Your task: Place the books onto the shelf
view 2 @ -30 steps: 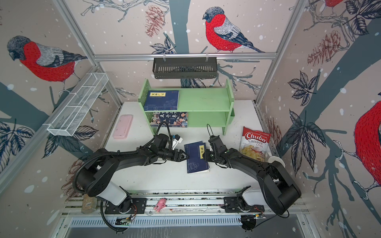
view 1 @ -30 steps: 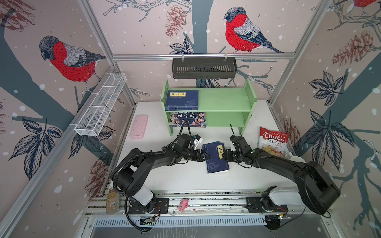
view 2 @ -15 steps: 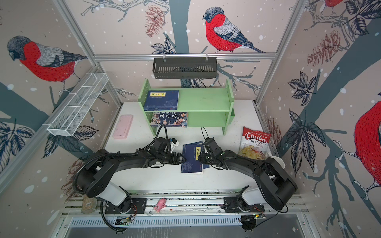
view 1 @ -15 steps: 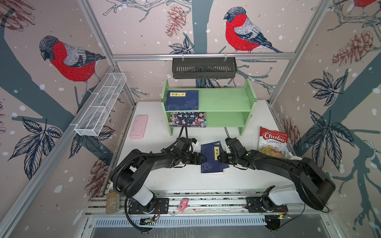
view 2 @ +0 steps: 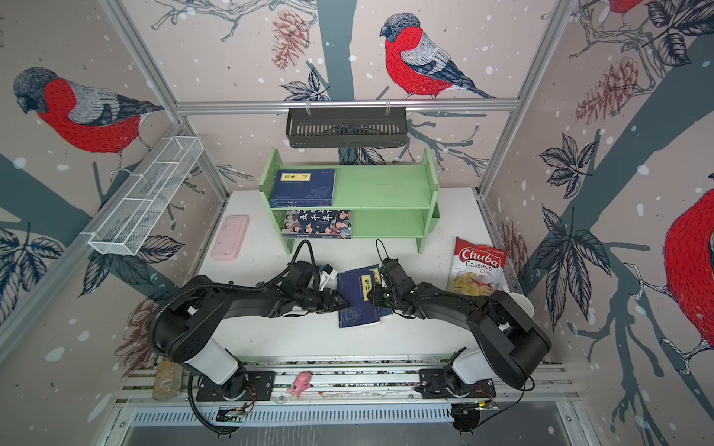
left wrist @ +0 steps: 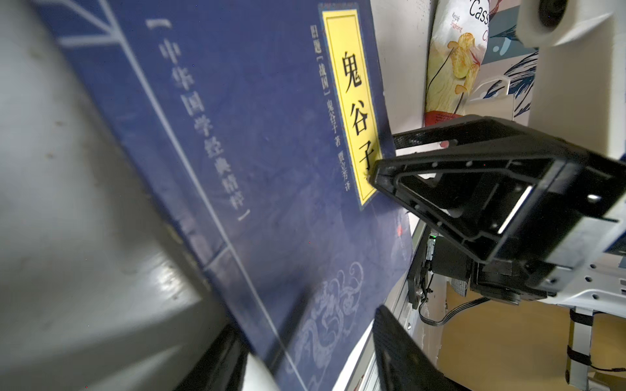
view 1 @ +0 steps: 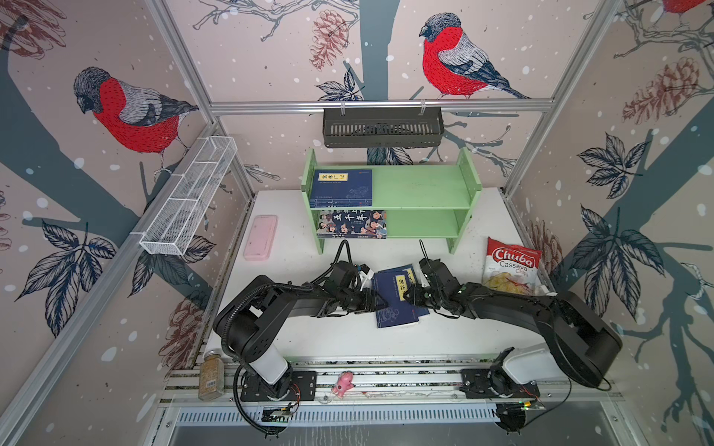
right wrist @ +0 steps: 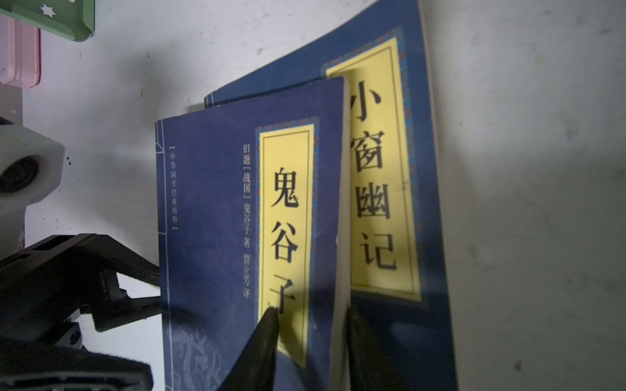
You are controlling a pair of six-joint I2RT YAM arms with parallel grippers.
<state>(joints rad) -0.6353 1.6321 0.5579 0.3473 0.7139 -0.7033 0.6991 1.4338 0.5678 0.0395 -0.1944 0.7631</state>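
right wrist view: upper navy book [right wrist: 216,237] partly hides lower navy book [right wrist: 382,169].

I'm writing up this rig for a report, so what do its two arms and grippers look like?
The left arm and right arm are black with rounded joints and white base sections. Black cables loop at each wrist. The left gripper and right gripper are black with triangular open-frame fingers.

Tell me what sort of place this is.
Probably a robot test booth, not a home: two black arms bolted to a rail, bird-print walls on a metal frame, and staged props, a green shelf, books and a crisp bag, on a white table.
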